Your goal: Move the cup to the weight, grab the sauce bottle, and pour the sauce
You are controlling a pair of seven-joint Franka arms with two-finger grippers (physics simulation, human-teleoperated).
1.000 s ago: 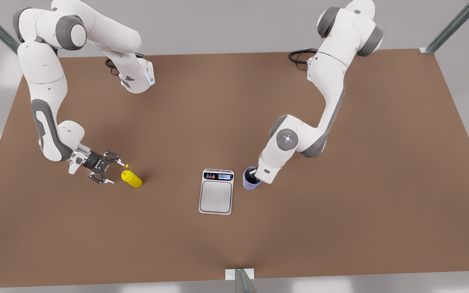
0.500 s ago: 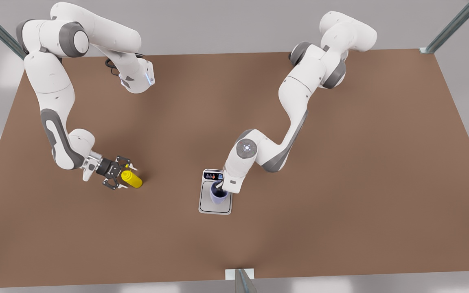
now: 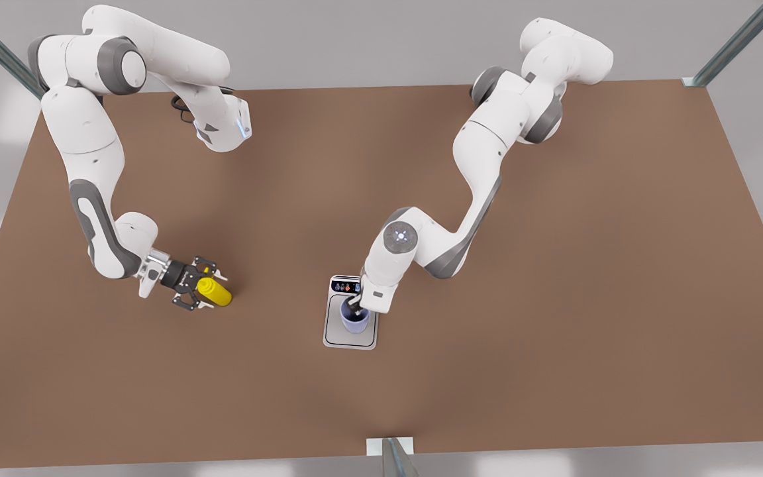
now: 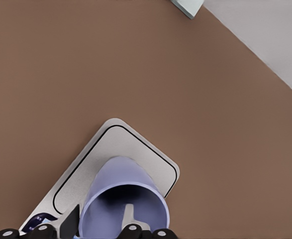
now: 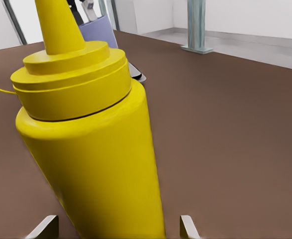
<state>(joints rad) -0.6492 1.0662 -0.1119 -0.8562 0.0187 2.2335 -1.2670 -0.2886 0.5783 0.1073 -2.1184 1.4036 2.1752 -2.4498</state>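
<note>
The brown table [image 3: 554, 298] spans the front view, with 2 white Franka arms reaching over it from the far edge.

The arm on the front view's right carries the left gripper [image 3: 355, 310], which is down at the kitchen scale [image 3: 335, 331] near the table's middle. The scale is flat and silver-white, with a square weighing plate and a dark strip of display and buttons [image 3: 346, 287] at its far end. The lavender-blue cup [image 3: 354, 322] stands upright on the weighing plate. In the left wrist view, the cup [image 4: 117, 191] sits on the plate of the scale [image 4: 131, 149], and 1 pale finger [image 4: 128, 215] of the left gripper reaches down inside the cup clear of its wall. The finger outside the wall is in view too, and the grip is not closed on the cup.

The arm on the front view's left carries the right gripper [image 3: 201, 289], low over the table and well apart from the scale. Its fingers are spread, 1 on each side of the yellow sauce bottle [image 3: 213, 292], which stands on the table. In the right wrist view, the sauce bottle [image 5: 91, 149] rises between the 2 fingertips [image 5: 186, 227], with a visible gap on each side of its body, so nothing is gripped. The cup [image 5: 97, 31] shows farther off behind the bottle's nozzle.
</note>
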